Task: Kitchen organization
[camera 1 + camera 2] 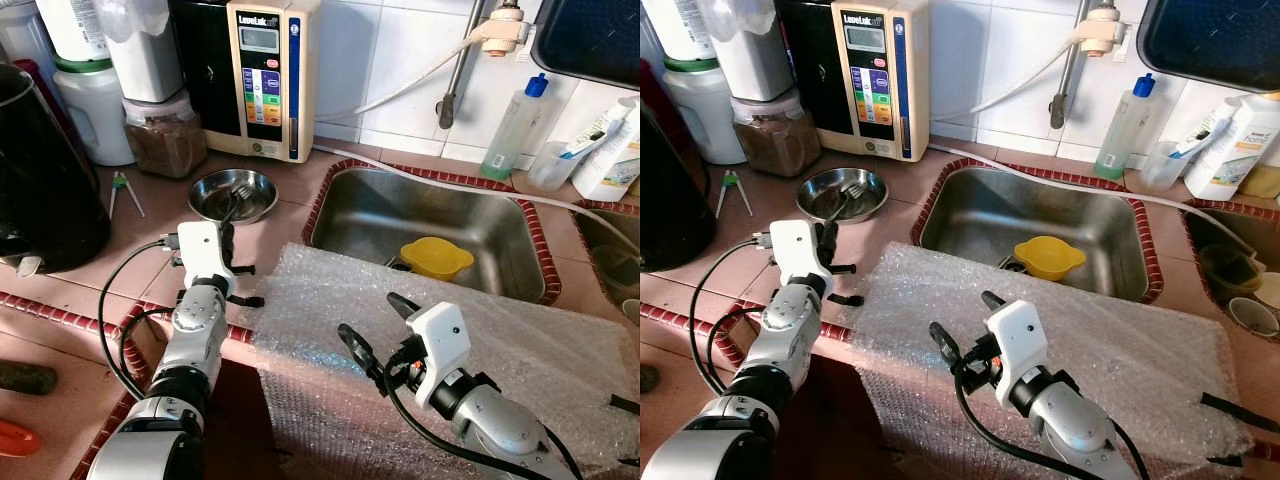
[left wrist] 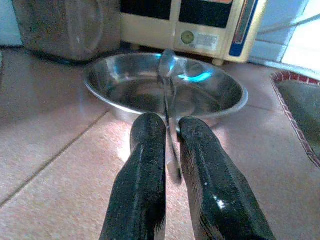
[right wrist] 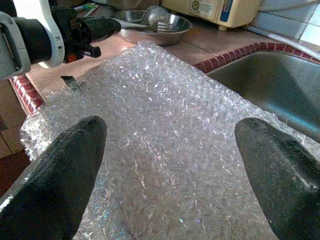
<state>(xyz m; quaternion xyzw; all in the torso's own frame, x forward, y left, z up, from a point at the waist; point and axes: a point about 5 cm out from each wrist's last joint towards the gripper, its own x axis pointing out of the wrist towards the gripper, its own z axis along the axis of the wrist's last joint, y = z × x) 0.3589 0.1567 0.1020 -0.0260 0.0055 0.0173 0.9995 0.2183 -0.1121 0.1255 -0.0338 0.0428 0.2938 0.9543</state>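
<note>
A steel bowl (image 1: 262, 200) stands on the tiled counter, left of the sink. A metal spoon (image 2: 167, 92) leans with its head inside the bowl (image 2: 220, 92) and its handle sticking out over the rim. My left gripper (image 2: 170, 126) is shut on that handle, just outside the bowl's near side, low over the counter. My right gripper (image 1: 371, 319) is open and hovers over a sheet of bubble wrap (image 1: 500, 335) that lies over the counter edge in front of the sink. Nothing sits between its fingers (image 3: 65, 165).
The steel sink (image 1: 470, 220) holds a yellow funnel-like dish (image 1: 436, 257). Behind the bowl stand a water purifier (image 1: 270, 75) and a jar of brown powder (image 1: 163, 145). A big black vessel (image 1: 40, 180) is at far left. Bottles (image 1: 515, 130) line the right wall.
</note>
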